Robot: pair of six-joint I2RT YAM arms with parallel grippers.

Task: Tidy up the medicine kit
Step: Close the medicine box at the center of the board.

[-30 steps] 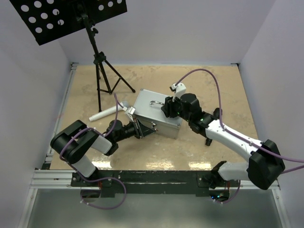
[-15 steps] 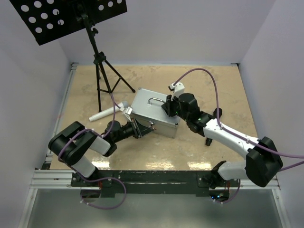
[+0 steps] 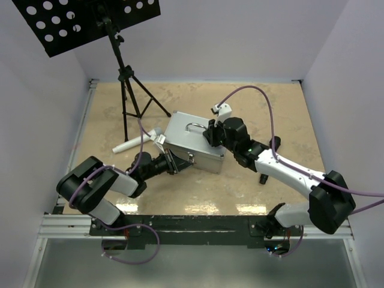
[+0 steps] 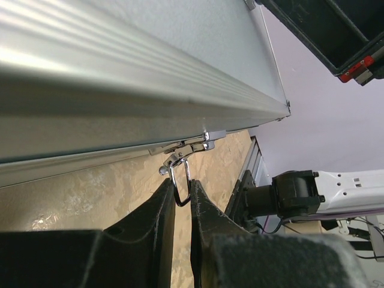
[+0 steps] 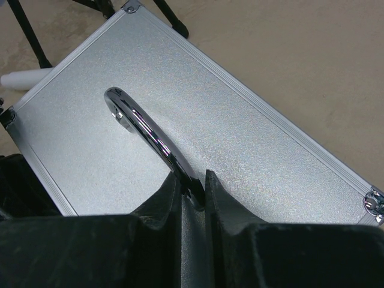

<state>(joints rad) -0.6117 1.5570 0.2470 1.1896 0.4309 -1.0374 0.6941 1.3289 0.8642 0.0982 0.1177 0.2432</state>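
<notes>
The medicine kit is a closed silver-grey metal case (image 3: pixel 191 147) in the middle of the table, lying flat. My left gripper (image 3: pixel 175 161) is at its near-left side, shut on the wire loop of a latch (image 4: pixel 180 181); the loop sits pinched between my fingertips (image 4: pixel 167 195) under the case's ribbed edge (image 4: pixel 120 66). From the right, my right gripper (image 3: pixel 210 133) reaches over the lid (image 5: pixel 252 132) and is shut on the chrome handle (image 5: pixel 143 128), which runs down between its fingers (image 5: pixel 171 186). The case's contents are hidden.
A black tripod stand (image 3: pixel 128 90) with a perforated black panel (image 3: pixel 84 21) rises at the back left. A white tube (image 3: pixel 134 143) lies on the table just left of the case. Small black pieces (image 3: pixel 264 178) sit beside the right arm. Walls close in on three sides.
My right gripper has closed on the handle. The case has shifted slightly left and back, with both arms following it.
</notes>
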